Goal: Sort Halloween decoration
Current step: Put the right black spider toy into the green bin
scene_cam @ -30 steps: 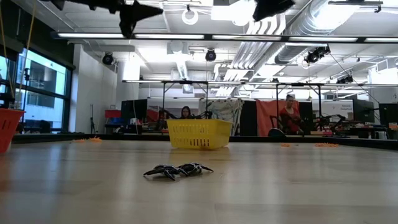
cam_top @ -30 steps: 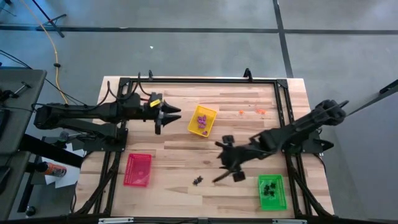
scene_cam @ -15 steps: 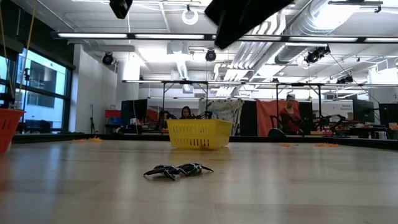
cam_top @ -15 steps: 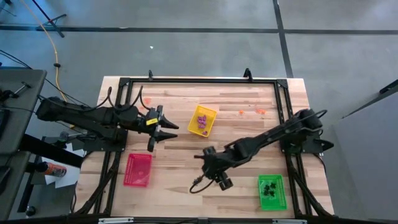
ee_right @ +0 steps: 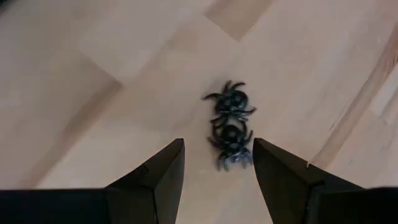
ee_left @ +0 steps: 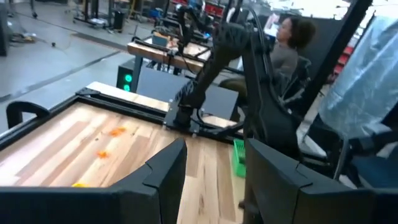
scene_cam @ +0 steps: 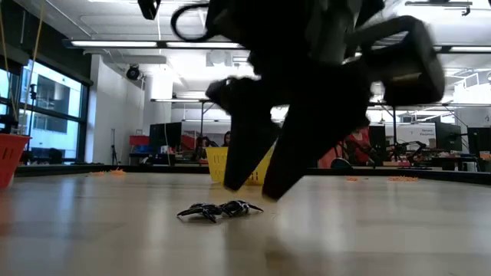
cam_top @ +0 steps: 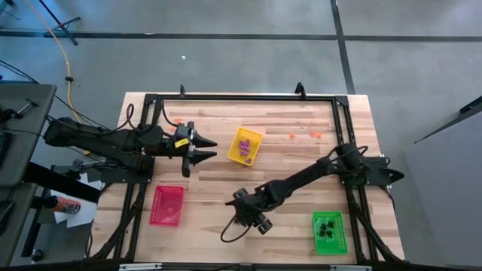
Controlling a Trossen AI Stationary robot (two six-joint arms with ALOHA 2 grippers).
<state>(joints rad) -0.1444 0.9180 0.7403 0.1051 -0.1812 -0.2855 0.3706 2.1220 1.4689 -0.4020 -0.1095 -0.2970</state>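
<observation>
Two black spider trinkets (ee_right: 229, 132) lie side by side on the wooden table (cam_top: 211, 188), near its front edge; the low view shows them too (scene_cam: 220, 209). My right gripper (ee_right: 217, 163) slants down over them, open. Its fingers (scene_cam: 245, 165) stand a little above the table on either side of the nearer spider (ee_right: 232, 151) and touch nothing. From above, that gripper (cam_top: 235, 224) covers the spiders. My left gripper (cam_top: 212, 149) hangs level and open at the left, beside the yellow tray (cam_top: 254, 136); nothing is between its fingers (ee_left: 163, 171).
The yellow tray holds purple trinkets (cam_top: 243, 145). A red tray (cam_top: 166, 205) stands at the near left. A green tray (cam_top: 329, 231) with black trinkets stands at the near right. A few orange trinkets (cam_top: 316, 135) lie at the far right. A black frame (cam_top: 241, 96) rims the table.
My right gripper has come down and toward the table's left and near edges, rolling as it went, until it stands low over the black spiders. Its fingers have stayed open. My left gripper has swung a little toward the near edge. The spiders have not moved.
</observation>
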